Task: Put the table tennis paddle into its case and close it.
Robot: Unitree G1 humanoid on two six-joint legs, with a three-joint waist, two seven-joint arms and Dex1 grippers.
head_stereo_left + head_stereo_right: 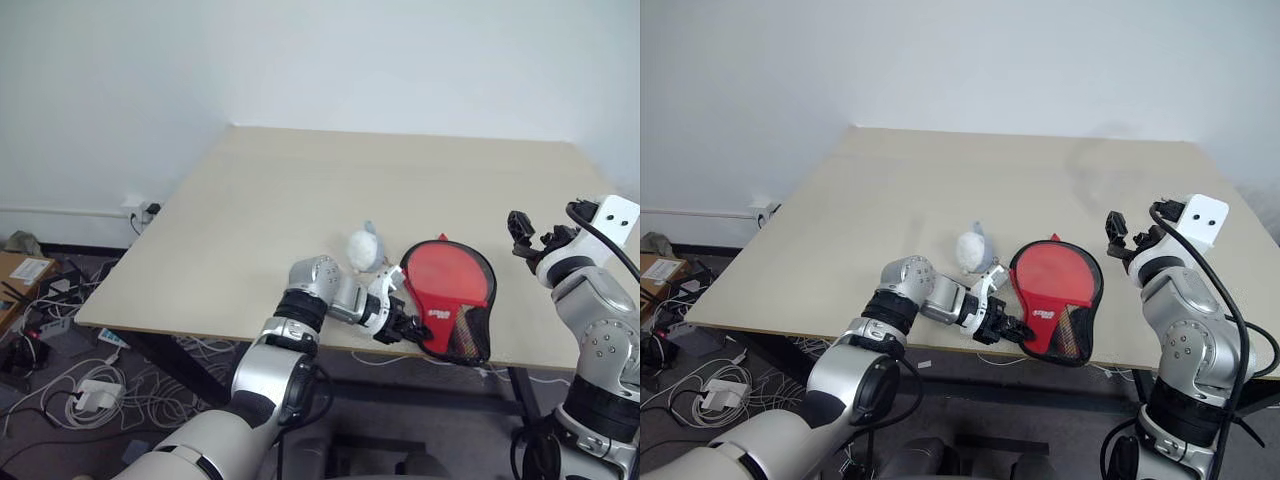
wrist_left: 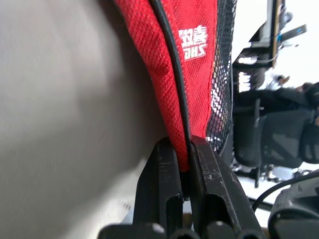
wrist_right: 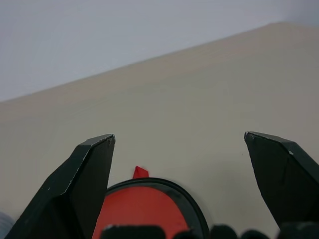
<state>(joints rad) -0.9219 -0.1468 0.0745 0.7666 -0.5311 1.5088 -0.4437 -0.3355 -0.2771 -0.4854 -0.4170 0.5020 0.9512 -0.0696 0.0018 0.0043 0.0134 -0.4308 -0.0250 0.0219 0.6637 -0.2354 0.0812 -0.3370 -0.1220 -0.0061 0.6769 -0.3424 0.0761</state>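
Jaws of the left gripper [image 2: 182, 169] pinch the case [image 1: 447, 296] by its zipper rim at the worktop [image 1: 300, 200] edge, the right gripper [image 1: 1118, 232] hanging spread above, so closing seems underway, needing a steady zip pull; paddle seen inside.

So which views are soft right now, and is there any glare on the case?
Left wrist view: the case fabric and logo read sharp near the left end effector, while the chairs behind wash out in bright light. Right wrist view: the case rim is blurred. Head views: even lighting, no glare on the table.
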